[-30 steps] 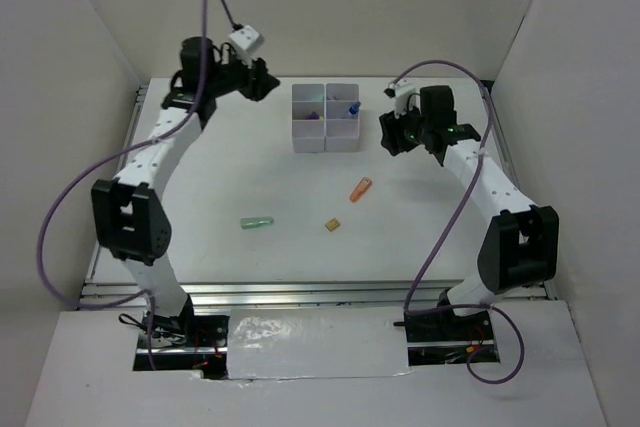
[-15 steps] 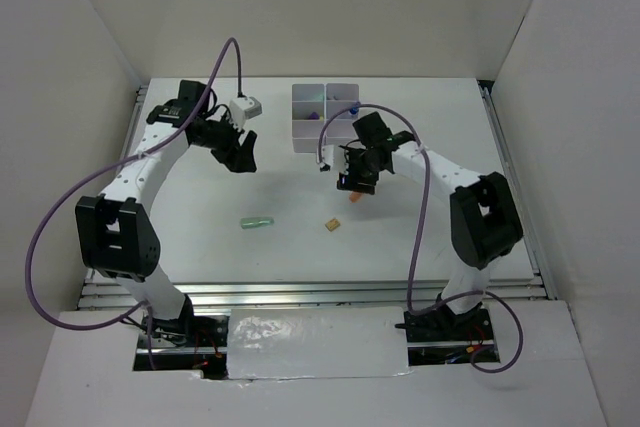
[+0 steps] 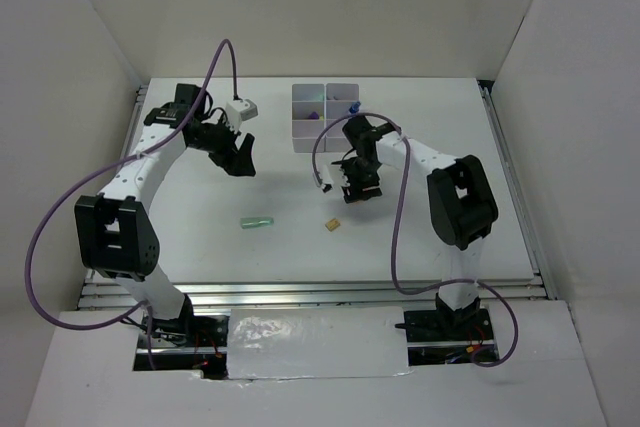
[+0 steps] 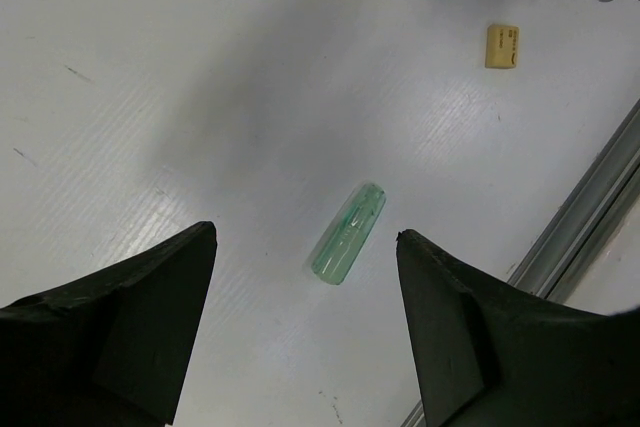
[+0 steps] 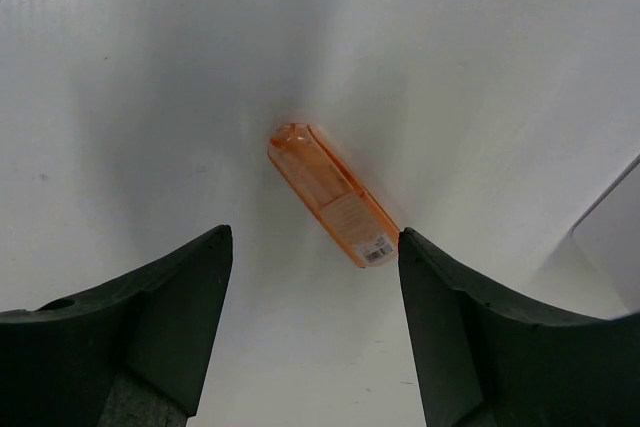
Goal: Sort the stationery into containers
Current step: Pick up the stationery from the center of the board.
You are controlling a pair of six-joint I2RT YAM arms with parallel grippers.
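Left wrist view is showing the left gripper (image 4: 305, 235) hanging spread open above the translucent green plastic marker (image 4: 347, 233) on the table (image 4: 150, 67). Rightward, the right gripper (image 5: 315, 235) is straddling the translucent orange plastic marker (image 5: 333, 195), fingers released, near the white square plastic bins (image 3: 325, 137). Lying diagonally between the jaws, it is likely risking pivoting out on closing.

Top view high at near edge, facing down; wrist views close over table (image 3: 300, 247); all share tan block (image 3: 332, 225).

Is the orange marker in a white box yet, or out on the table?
Out: the orange marker lies on the table, between the open fingers of the right end effector, not gripped.
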